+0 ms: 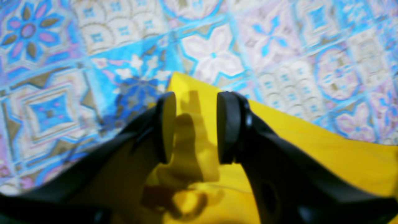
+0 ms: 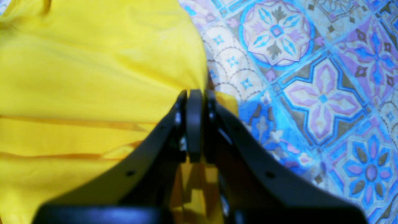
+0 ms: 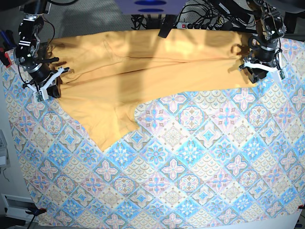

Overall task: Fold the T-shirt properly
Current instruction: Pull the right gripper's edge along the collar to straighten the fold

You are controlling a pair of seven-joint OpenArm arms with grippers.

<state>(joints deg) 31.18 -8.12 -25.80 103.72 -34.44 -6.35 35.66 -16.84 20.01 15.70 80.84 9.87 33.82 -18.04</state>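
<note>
Spread across the far half of the tile-patterned tablecloth [image 3: 190, 157] is the T-shirt [image 3: 143, 76]; its edge is pinched by the right gripper [image 2: 195, 124], while the left gripper's [image 1: 194, 127] fingers are parted above it.

T-shirt [image 3: 143, 76] lies across tablecloth's [image 3: 190, 167] far edge.

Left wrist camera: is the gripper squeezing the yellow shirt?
No, the left gripper stands open, with the T-shirt lying loose beneath the gap.
</note>
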